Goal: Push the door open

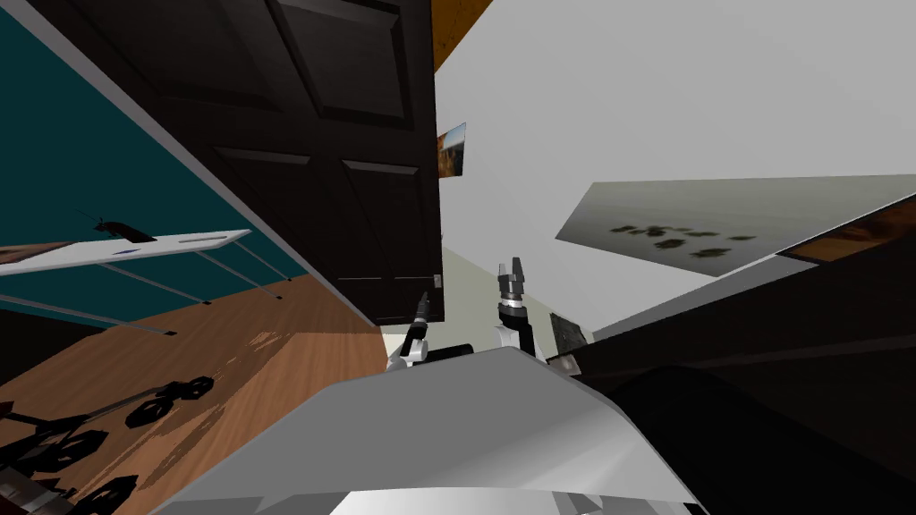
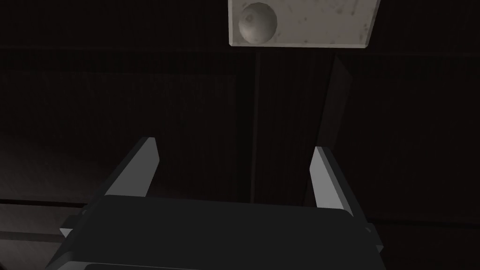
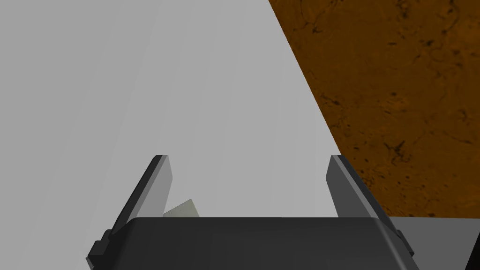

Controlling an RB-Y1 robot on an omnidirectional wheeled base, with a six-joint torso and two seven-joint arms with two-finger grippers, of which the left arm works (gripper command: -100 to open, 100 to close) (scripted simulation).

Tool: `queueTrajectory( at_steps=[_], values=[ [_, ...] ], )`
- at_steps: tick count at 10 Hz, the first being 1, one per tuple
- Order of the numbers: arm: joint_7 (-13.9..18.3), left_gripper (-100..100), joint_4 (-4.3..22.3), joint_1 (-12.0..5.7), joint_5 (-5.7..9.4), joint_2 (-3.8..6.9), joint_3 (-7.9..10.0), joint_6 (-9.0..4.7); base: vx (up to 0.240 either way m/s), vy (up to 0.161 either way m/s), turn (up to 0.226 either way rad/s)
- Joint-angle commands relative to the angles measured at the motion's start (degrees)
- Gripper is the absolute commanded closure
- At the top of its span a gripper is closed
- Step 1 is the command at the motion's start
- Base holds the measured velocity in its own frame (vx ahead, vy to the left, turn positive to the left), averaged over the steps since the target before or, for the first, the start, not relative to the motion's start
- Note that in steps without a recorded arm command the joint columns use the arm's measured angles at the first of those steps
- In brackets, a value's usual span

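Door [image 1: 340, 179], dark, panelled, likely rigid and heavy, stands close ahead on the left; the left gripper [image 2: 234, 171], fingers apart, faces its flat face near the grey knob plate [image 2: 323, 23], a sound pushing spot; the right gripper [image 3: 248, 185] is likewise spread.

A white table [image 1: 199, 240] stands by the teal wall [image 1: 54, 134] on wooden floor [image 1: 295, 344].

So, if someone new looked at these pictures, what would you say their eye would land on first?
Probably the tall dark panelled door, looming ahead and to the left beside a teal wall. Next, the left gripper, open, facing that door with a light grey plate bearing a round knob just beyond its fingertips. The right gripper, also open, is raised to its right.
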Motion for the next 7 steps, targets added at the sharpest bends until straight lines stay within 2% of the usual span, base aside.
queueTrajectory(
  at_steps=[1,2,3,4,5,7],
  values=[
    [0.35,-100,0.86,-0.51,0.0,0.98,0.16,-0.41,0.148,0.1,-0.012],
    [0.35,-100,0.86,-0.51,0.0,0.98,0.16,-0.41,0.132,0.059,-0.004],
    [0.49,-100,1.04,-0.6,-0.04,2.18,0.42,-0.53,0.196,-0.025,-0.034],
    [0.57,-100,1.14,-0.65,-0.07,2.52,0.56,-0.61,0.273,-0.065,-0.028],
    [0.7,-100,1.3,-0.73,-0.1,2.63,0.78,-0.72,0.275,-0.076,-0.036],
    [0.86,-100,1.5,-0.82,-0.15,2.05,1.06,-0.86,0.19,-0.1,-0.025]
  ],
)
